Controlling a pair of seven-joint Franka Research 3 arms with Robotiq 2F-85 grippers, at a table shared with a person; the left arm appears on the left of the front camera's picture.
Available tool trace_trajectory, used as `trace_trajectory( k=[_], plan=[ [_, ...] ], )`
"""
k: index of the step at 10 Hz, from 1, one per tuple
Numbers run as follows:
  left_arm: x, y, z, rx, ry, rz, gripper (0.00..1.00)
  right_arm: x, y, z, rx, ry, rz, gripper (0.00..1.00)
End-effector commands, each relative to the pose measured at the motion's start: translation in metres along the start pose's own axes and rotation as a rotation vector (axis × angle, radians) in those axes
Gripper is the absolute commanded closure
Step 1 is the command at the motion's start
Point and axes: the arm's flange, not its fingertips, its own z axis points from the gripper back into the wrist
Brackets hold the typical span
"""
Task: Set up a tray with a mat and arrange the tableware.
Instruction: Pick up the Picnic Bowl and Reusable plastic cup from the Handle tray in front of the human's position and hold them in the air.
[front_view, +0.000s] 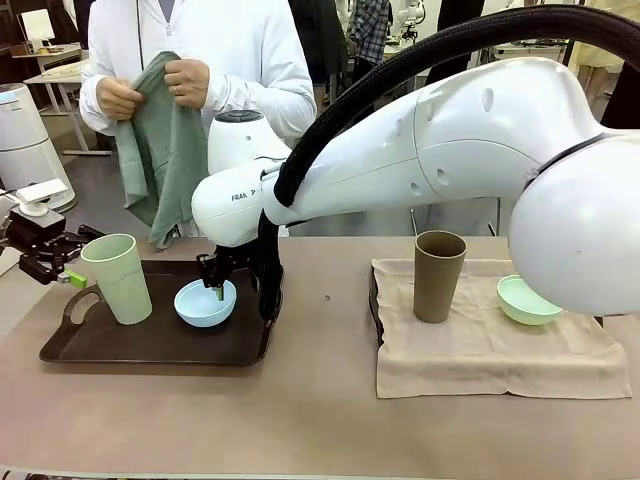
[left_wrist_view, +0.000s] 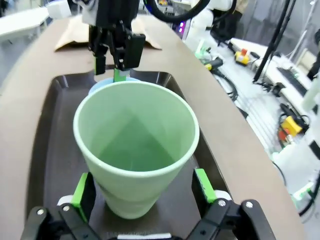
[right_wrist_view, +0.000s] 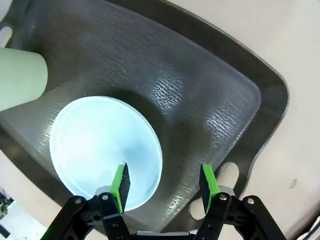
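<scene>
Front view, left to right: left gripper (front_view: 72, 278) sits at the table's left edge, just at 9 o'clock of the pale green cup (front_view: 117, 277), which stands upright on the dark tray (front_view: 150, 345) near its handle cutout. Light blue bowl (front_view: 205, 303) sits on the tray at 3 o'clock of that cup, a narrow strip of bare tray between them. Right gripper (front_view: 217, 288) hangs over the bowl's far rim. Tray floor toward 6 o'clock is bare. Beige mat (front_view: 490, 350) lies well apart to the right, partly over a second dark tray edge (front_view: 374, 305); brown cup (front_view: 439, 275) stands upright on it, mint green bowl (front_view: 526, 300) at its 3 o'clock, partly cut off by the right arm's joint. Person behind holds a grey-green cloth (front_view: 160, 150).

Left wrist view: jaws spread wide, green pads (left_wrist_view: 80, 191) flanking the cup's middle on both sides; contact not resolvable.

Right wrist view: jaws closing, still apart; one pad (right_wrist_view: 120, 181) over the bowl's inside, the other over bare tray; rim between them, ungrasped. Contact with the bowl unclear.
</scene>
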Motion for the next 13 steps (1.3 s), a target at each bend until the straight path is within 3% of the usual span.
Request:
trace_trajectory(
  k=[1,9,10,11,12,13],
  plan=[
    [0.007,-0.001,-0.013,0.024,0.006,0.012,0.0,0.008,0.005,-0.007,-0.038,-0.018,0.007,0.27],
    [0.003,0.018,-0.044,0.021,-0.009,0.015,0.0,0.01,0.004,-0.022,-0.022,-0.023,0.063,0.27],
    [0.002,0.018,-0.046,0.014,0.0,0.012,0.0,0.009,0.003,-0.022,-0.016,-0.023,0.091,0.82],
    [0.001,0.017,-0.046,0.011,-0.007,0.005,0.56,0.008,0.003,-0.023,-0.006,-0.013,0.099,0.86],
    [0.0,0.016,-0.044,0.014,-0.005,0.006,0.58,0.006,0.004,-0.023,-0.004,-0.01,0.106,1.0],
    [0.0,0.015,-0.043,0.016,-0.002,0.008,1.0,0.006,0.005,-0.023,-0.004,-0.01,0.107,1.0]
  ],
)
